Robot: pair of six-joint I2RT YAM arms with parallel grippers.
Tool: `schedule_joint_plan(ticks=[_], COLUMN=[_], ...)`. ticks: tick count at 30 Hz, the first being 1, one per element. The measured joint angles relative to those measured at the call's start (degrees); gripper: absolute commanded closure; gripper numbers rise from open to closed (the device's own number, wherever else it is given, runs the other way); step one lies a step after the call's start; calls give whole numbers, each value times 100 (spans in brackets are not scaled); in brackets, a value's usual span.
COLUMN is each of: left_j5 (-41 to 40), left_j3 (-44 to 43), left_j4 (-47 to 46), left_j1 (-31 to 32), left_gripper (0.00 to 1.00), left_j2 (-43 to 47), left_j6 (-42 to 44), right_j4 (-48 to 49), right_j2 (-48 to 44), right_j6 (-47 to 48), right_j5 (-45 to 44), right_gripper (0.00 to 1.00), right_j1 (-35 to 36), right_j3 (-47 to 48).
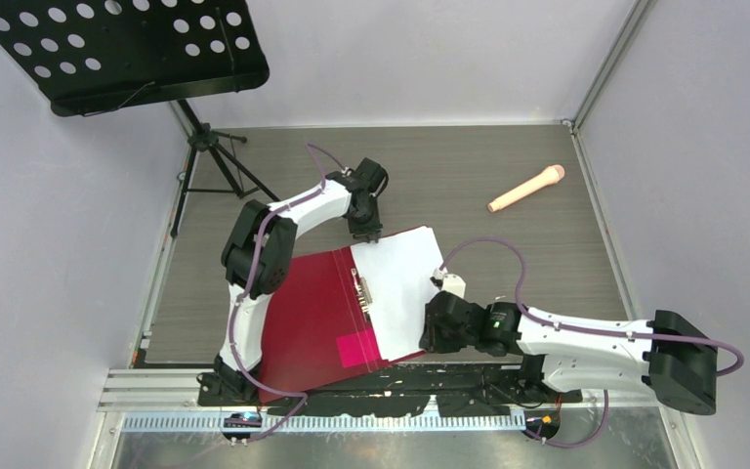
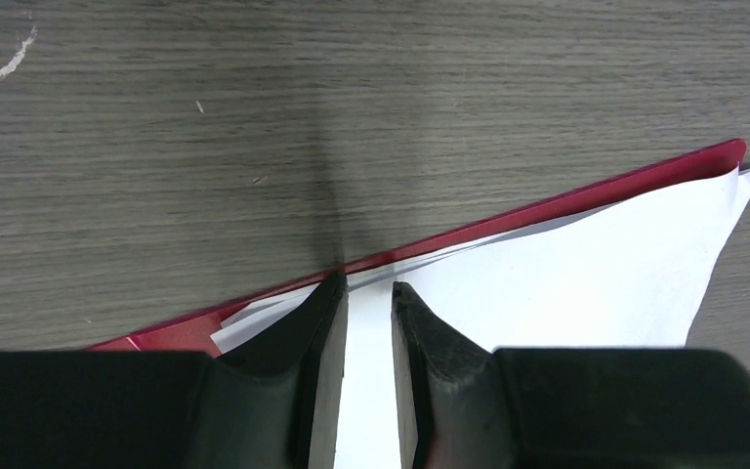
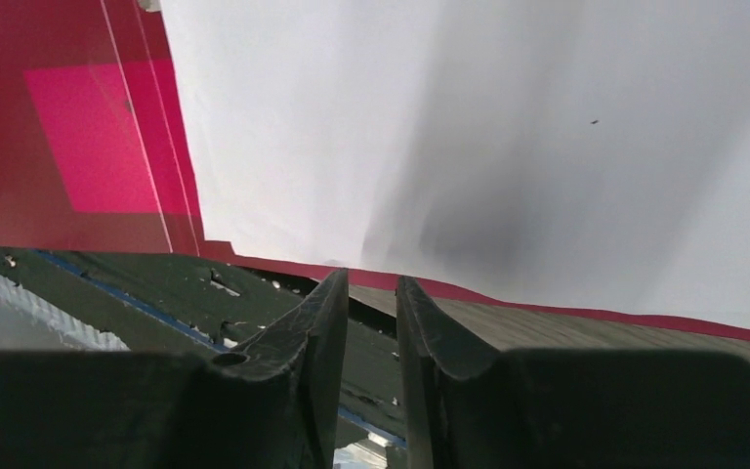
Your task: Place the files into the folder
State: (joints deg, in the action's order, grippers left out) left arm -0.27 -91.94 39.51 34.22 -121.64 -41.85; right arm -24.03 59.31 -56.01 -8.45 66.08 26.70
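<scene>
Right gripper [image 3: 371, 278] fingers loom largest in their own wrist view. There is a narrow slit between them with nothing in it, and they hang by the near edge of the folder's [image 1: 303, 313] right-hand leaf, at the table's [image 1: 547, 254] near edge. The folder lies open and flat along that near edge, left of the middle, with its metal clip [image 1: 361, 288] down the spine and a pink patch [image 1: 356, 347] near the front.

The files [image 1: 400, 278] rest on the right-hand leaf, a little askew. In the left wrist view their far corner pokes just past the red corner.

The left gripper [image 2: 369, 283] is at the folder's far edge, tips down on or just over the sheets. Its jaws are only slightly parted and grip nothing that I can see.

By my reckoning the sheets are as good as in, and the step in hand is squaring them up. The next move calls for nudging the stack flush inside the red border, then catching the left cover and folding it over without dragging the paper.

The left arm arches up from its base, elbow over the left cover, forearm reaching out to the far edge. The right arm lies low along the near edge, forearm pointing left.
</scene>
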Motion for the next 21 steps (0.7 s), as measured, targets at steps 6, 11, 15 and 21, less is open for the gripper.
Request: schedule_joint_plan(ticks=[6, 11, 15, 21], left_j5=[24, -31, -76, -120], left_j3=[-2, -39, 341, 2297], left_j4=[111, 326, 243, -138], left_j1=[-13, -42, -61, -42], left_gripper=[52, 28, 25, 44], left_j2=[33, 275, 1056, 3008], left_j6=[24, 83, 72, -118], right_j4=[-57, -424, -564, -557], right_j2=[-94, -616, -688, -673], right_j6=[136, 389, 708, 1322], right_j5=[0, -138, -249, -188], right_gripper=[53, 43, 40, 53], right_j1=[131, 125, -168, -1390], right_j3=[94, 245, 535, 479])
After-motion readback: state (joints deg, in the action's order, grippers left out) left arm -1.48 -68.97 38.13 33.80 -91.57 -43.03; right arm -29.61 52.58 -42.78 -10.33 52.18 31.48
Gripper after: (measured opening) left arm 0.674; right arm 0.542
